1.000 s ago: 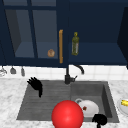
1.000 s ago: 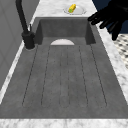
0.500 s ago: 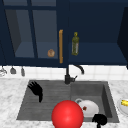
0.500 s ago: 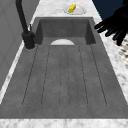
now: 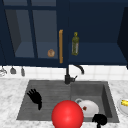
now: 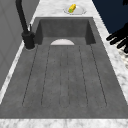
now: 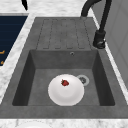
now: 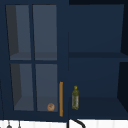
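Observation:
My left hand [image 5: 35, 98] hovers open in front of the counter's front edge, its fingers spread; the same hand [image 6: 119, 37] reaches in from the right edge of the left side view, and a tip of it [image 7: 24, 3] shows at the top of the right side view. My right hand [image 5: 100, 119] hangs curled at the basin's front edge, holding nothing that I can see. A big red ball [image 5: 67, 115] sits between the hands at the front. In the basin lies a white plate [image 7: 66, 93] with a strawberry [image 7: 65, 82] on it.
A black faucet [image 5: 67, 75] stands behind the sink. A small dish [image 5: 120, 106] holding a yellow item [image 5: 124, 102] sits on the right counter. The wall cabinet holds an olive oil bottle [image 8: 75, 98] on its open shelf and a brown roll [image 8: 51, 107] behind its glass door.
My left hand has drifted away from the drainboard, sliding right in the left side view. The right hand and the ball have stayed put.

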`<state>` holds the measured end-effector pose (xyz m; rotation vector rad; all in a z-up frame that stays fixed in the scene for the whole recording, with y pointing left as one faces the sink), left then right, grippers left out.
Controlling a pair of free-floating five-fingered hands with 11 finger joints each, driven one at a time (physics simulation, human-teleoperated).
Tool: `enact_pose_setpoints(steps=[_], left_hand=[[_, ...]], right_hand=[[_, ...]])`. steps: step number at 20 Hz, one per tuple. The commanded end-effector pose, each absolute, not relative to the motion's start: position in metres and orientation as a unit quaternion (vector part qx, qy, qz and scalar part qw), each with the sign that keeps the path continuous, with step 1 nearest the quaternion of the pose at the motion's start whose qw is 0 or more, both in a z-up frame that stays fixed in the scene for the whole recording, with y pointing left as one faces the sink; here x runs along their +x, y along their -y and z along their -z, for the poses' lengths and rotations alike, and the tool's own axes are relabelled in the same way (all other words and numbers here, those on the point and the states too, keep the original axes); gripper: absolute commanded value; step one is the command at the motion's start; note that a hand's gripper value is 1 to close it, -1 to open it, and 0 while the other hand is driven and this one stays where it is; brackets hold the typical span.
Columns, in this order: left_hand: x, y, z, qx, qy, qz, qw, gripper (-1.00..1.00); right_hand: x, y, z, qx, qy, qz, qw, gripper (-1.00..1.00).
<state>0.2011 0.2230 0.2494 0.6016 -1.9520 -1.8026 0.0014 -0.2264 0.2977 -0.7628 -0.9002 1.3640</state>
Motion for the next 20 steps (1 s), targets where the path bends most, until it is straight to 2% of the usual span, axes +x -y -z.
enact_pose_setpoints(steps=[1,14,20], left_hand=[[0.2,-0.226,-0.234,0.168,0.712,0.66,0.171,-1.0],[0.198,-0.237,-0.179,0.113,0.726,0.668,0.121,-1.0],[0.188,-0.235,-0.163,0.097,0.725,0.672,0.119,-1.0]], right_hand=[[0.001,0.226,-0.298,-0.332,0.392,-0.593,0.62,0.0],[0.001,0.226,-0.298,-0.332,0.392,-0.593,0.62,0.0],[0.001,0.226,-0.298,-0.332,0.392,-0.593,0.62,0.0]])
